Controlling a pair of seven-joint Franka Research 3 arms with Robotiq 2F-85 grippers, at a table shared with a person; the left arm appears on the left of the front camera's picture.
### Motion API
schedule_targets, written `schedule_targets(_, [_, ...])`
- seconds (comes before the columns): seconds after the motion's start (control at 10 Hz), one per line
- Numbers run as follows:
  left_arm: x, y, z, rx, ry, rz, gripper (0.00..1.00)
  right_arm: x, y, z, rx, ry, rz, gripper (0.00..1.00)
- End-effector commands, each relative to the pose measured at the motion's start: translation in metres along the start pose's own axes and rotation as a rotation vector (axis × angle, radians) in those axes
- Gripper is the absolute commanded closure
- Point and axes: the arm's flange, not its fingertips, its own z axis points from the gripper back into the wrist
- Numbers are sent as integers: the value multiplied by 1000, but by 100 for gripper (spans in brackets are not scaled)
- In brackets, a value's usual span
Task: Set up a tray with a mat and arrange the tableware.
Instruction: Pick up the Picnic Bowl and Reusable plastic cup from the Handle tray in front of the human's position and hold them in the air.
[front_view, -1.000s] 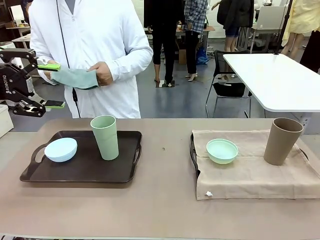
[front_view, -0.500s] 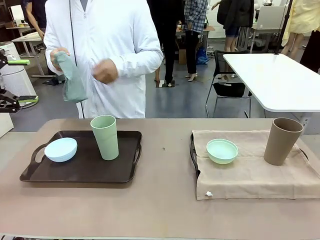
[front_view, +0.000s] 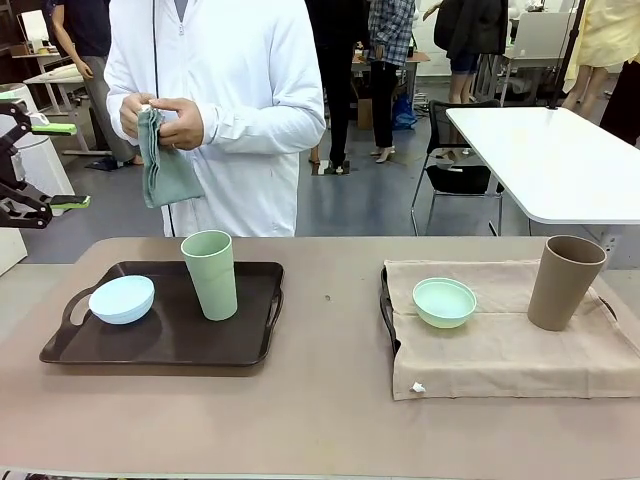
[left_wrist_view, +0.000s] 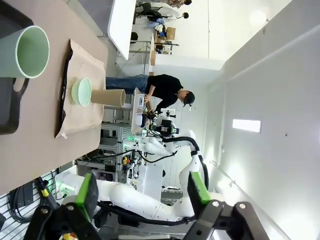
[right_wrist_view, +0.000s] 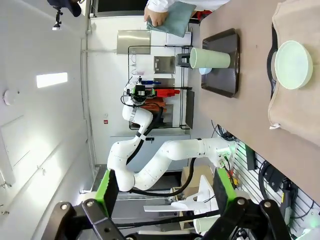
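At the table's left, a dark tray (front_view: 255, 330) holds the light blue bowl (front_view: 122, 298) and the pale green cup (front_view: 210, 273). At the right, a beige mat (front_view: 500, 355) covers a second tray and carries the mint green bowl (front_view: 444, 301) and the brown cup (front_view: 565, 282). The person behind the table holds a teal cloth (front_view: 165, 165) in both hands. My left gripper (front_view: 60, 165) hangs open and empty at the far left, above table height. In the wrist views the left gripper (left_wrist_view: 143, 192) and right gripper (right_wrist_view: 165, 187) stand open with nothing between them.
A white table (front_view: 560, 160) and a black chair (front_view: 460, 170) stand behind the right side. Other people stand farther back. Bare tabletop (front_view: 330, 300) lies between the two trays and along the front edge.
The left gripper has drawn back leftward from the teal cloth. The person has stepped right and now holds the hanging cloth with both hands at chest height.
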Motion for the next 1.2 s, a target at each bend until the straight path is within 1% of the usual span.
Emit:
schedule_targets(0.0, [-2,-3,-1,-17,4,5,6,2,3,-1,16,-5,8,0])
schedule_targets(1.0, [-2,-3,-1,-17,4,5,6,2,3,-1,16,-5,8,0])
schedule_targets(1.1, [0,0,0,0,0,0,6,0,0,0,0,0,0,0])
